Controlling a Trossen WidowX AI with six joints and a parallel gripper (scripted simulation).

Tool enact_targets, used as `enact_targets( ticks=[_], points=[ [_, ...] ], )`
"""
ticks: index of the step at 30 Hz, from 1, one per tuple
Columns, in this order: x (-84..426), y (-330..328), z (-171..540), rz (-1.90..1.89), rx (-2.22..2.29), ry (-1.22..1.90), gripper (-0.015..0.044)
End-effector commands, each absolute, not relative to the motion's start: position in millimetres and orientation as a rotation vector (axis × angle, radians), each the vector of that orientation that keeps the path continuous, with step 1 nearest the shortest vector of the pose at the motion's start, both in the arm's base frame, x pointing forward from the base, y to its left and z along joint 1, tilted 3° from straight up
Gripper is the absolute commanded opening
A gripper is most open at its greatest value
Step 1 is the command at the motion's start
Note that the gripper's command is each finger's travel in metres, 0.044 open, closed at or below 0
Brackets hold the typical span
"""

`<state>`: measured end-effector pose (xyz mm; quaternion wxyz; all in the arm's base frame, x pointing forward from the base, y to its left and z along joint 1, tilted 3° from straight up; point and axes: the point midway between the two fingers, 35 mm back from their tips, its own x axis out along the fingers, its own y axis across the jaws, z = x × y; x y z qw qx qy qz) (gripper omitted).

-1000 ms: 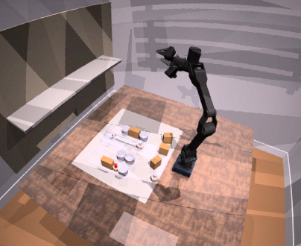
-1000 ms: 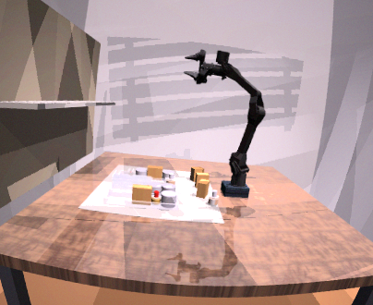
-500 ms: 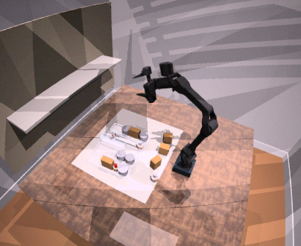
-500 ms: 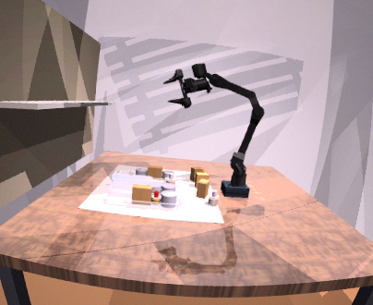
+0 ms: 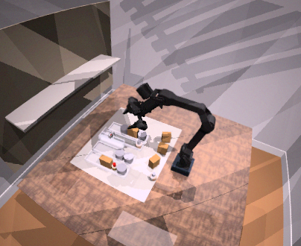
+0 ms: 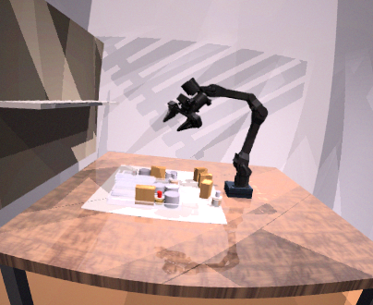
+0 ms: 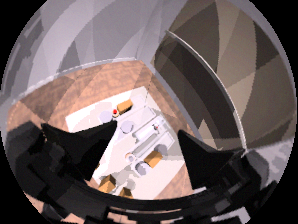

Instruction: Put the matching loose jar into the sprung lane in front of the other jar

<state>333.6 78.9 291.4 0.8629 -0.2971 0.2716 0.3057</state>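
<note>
Black parallel-jaw gripper (image 6: pixel 182 116): fingers stood wide apart, empty (high above the white rectangular mat (image 6: pixel 122 205)); small grey cylindrical jars (image 6: pixel 172 199) stood below.

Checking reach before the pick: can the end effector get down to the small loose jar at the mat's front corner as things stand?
Probably yes. The end effector hangs open and empty high above the mat, and the small jar stands apart from the tan blocks, nothing over it.

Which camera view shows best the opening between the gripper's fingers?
The wrist view: the gripper hangs high above the white mat, fingers spread with a wide gap between them. The wrist view shows both fingers large and whole. In the top view they blur together.
</note>
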Motion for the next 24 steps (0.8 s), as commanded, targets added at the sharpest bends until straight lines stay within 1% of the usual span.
enact_targets(
  ticks=[1,8,15,24],
  points=[
    [302,120,236,0.639,-0.380,0.841,0.0440],
    [256,151,184,0.542,-0.190,1.123,0.0440],
    [203,165,138,0.347,-0.077,1.365,0.0440],
    [135,164,95,0.009,-0.032,1.534,0.0440]
  ],
)
